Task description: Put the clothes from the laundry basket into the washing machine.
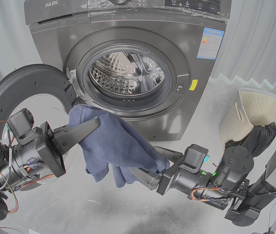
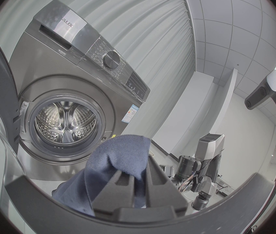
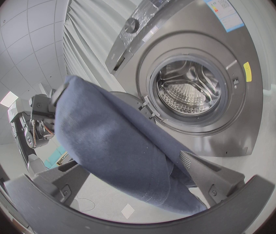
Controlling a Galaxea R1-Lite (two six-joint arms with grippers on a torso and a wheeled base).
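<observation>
A blue garment (image 1: 118,140) hangs in the air in front of the washing machine (image 1: 164,43), just below its open drum (image 1: 126,72). My left gripper (image 1: 94,122) is shut on the garment's upper end; the cloth (image 2: 118,156) is bunched between its fingers. My right gripper (image 1: 144,161) stands open at the lower end, and the garment (image 3: 112,137) lies across the gap between its spread fingers. The cream laundry basket (image 1: 261,108) stands on the floor at the right, with a black garment (image 1: 258,138) draped over its near rim.
The round machine door (image 1: 24,82) is swung wide open to the left, right behind my left arm. Grey floor lies open below the garment and between machine and basket. A curtain hangs behind the machine.
</observation>
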